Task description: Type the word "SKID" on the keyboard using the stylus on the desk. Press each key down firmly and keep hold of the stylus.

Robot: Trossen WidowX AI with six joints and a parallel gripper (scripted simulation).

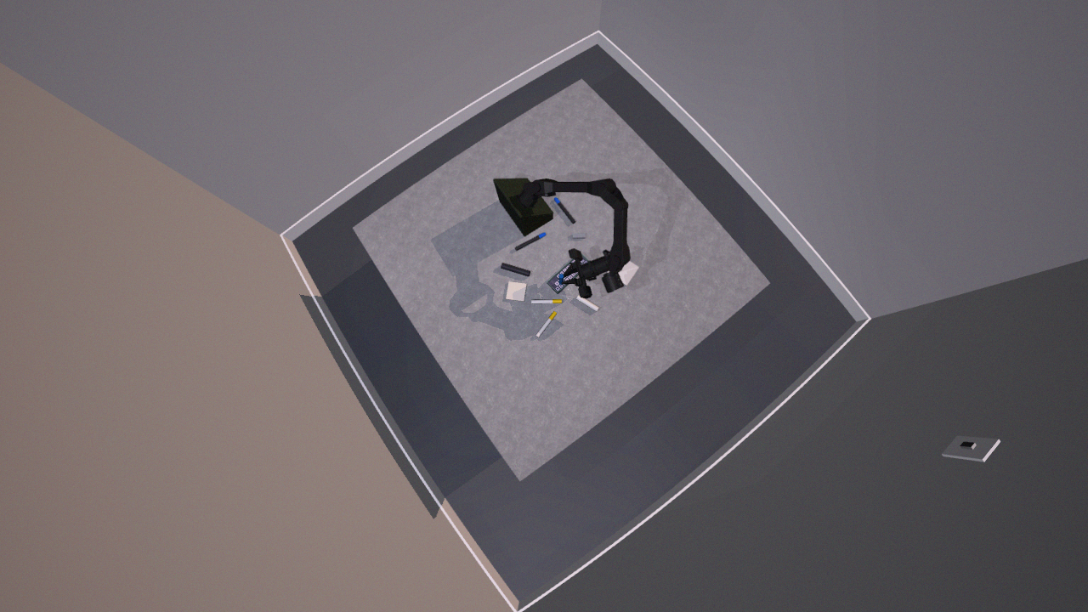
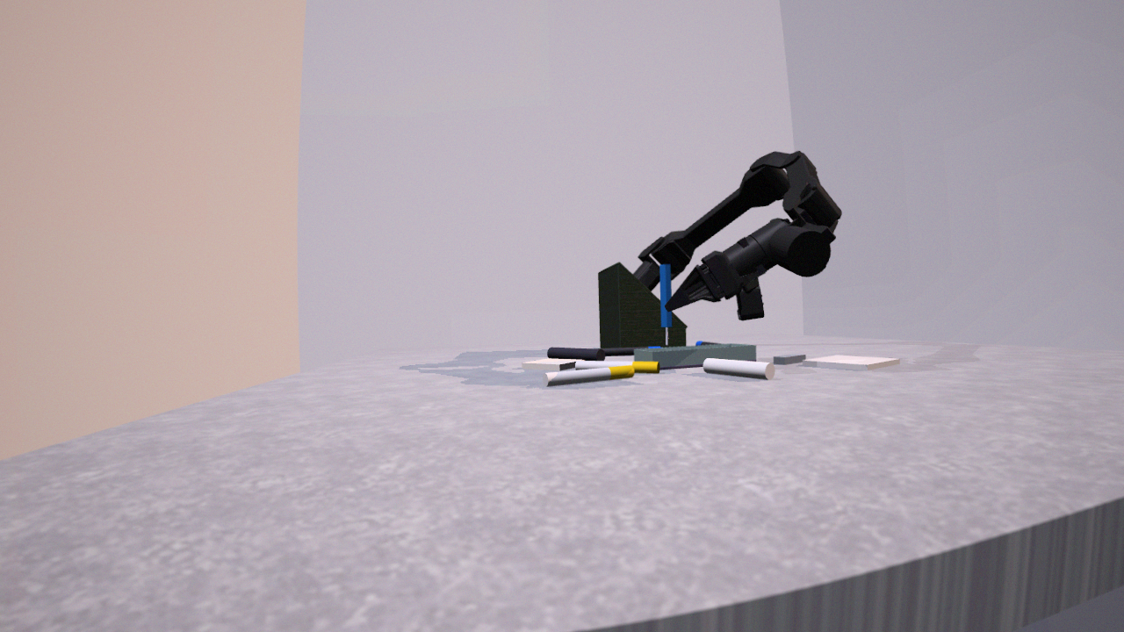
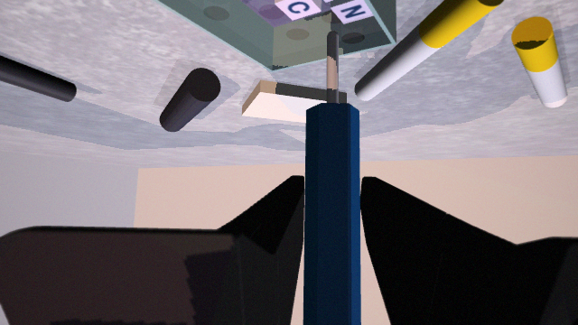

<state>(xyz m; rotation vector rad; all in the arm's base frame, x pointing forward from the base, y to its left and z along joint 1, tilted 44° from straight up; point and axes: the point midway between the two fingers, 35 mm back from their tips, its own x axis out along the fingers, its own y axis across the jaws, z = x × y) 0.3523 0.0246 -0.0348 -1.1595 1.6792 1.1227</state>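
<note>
My gripper (image 1: 564, 278) (image 2: 667, 307) (image 3: 331, 189) is shut on the blue stylus (image 2: 665, 283) (image 3: 332, 149), gripping its handle. The stylus is upright, with its thin metal tip down. The keyboard (image 2: 707, 355) (image 3: 253, 41) lies below, a teal-sided tray with light lettered keys. In the exterior view the tip is at about the keyboard's top edge. In the wrist view the tip overlaps the keyboard's end, near the N key (image 3: 352, 11) and a key that reads C or G (image 3: 298, 8). The other keys are out of that view. I cannot tell whether the tip touches a key.
Two white-and-yellow markers (image 1: 544, 302) (image 1: 544, 326) and a white cylinder (image 1: 587, 303) (image 2: 738, 369) lie beside the keyboard. A black cylinder (image 1: 514, 269) (image 3: 190, 100) and a pale block (image 1: 515, 291) (image 3: 280, 106) lie off its end. Blue-tipped markers (image 1: 529, 240) (image 1: 564, 211) lie nearer the arm's base.
</note>
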